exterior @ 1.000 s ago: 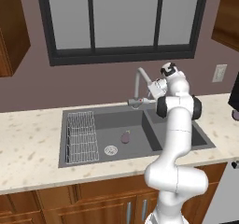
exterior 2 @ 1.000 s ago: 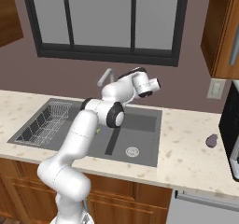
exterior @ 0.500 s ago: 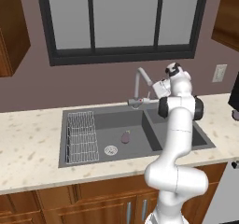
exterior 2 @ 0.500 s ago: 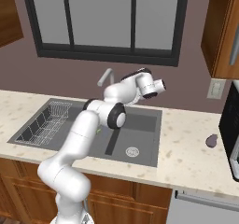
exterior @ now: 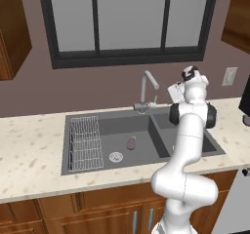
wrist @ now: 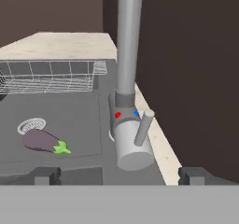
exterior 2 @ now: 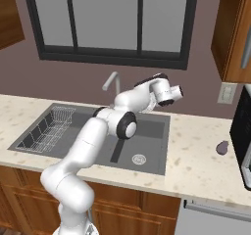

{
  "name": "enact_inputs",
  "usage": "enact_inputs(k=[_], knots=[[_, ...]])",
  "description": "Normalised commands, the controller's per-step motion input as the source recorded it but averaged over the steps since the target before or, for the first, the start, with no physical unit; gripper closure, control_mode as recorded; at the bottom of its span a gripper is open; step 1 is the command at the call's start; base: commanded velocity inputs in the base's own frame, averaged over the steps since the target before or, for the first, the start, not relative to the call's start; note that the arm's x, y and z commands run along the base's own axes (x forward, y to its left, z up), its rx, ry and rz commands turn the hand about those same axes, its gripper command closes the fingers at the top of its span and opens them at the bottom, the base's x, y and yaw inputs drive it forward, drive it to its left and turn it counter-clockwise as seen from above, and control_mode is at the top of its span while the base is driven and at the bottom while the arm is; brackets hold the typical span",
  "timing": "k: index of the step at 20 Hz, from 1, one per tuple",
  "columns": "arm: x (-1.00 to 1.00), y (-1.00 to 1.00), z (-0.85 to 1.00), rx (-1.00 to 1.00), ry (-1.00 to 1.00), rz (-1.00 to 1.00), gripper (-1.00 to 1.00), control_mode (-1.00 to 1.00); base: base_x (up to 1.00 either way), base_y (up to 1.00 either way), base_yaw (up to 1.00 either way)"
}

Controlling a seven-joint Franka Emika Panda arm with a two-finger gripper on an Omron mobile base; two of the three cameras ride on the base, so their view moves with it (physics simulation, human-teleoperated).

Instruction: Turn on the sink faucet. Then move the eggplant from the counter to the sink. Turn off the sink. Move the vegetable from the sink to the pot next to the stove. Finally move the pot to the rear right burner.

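The purple eggplant point(exterior: 131, 143) with its green stem lies on the floor of the left sink basin point(exterior: 112, 129), beside the drain; the hand view shows the eggplant point(wrist: 42, 141) at lower left. The grey faucet point(exterior: 146, 89) stands behind the sink's divider, its lever handle point(wrist: 142, 127) slanting up from the base below the red and blue dots. My gripper point(wrist: 119, 176) is open and empty, held above the right basin just right of the faucet and facing its base. In the left base view the gripper point(exterior: 174, 92) is level with the faucet's lower neck.
A wire dish rack point(exterior: 85, 143) fills the left end of the sink. A small dark purple object point(exterior 2: 222, 148) lies on the counter at right, near a dark appliance point(exterior 2: 242, 126). The window and wall stand close behind the faucet.
My hand has drawn back a little to the right, away from the faucet, with the jaws still open. The eggplant has stayed put in the basin.
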Motion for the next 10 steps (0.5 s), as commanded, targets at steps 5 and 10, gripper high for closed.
enact_inputs(k=[5, 10], knots=[[-0.69, 0.00, 0.18, 0.00, -0.10, -0.02, -1.00, -1.00, 0.00, 0.00, 0.00], [-0.84, 0.00, 0.22, 0.00, -0.10, -0.03, -1.00, -1.00, 0.00, 0.00, 0.00]])
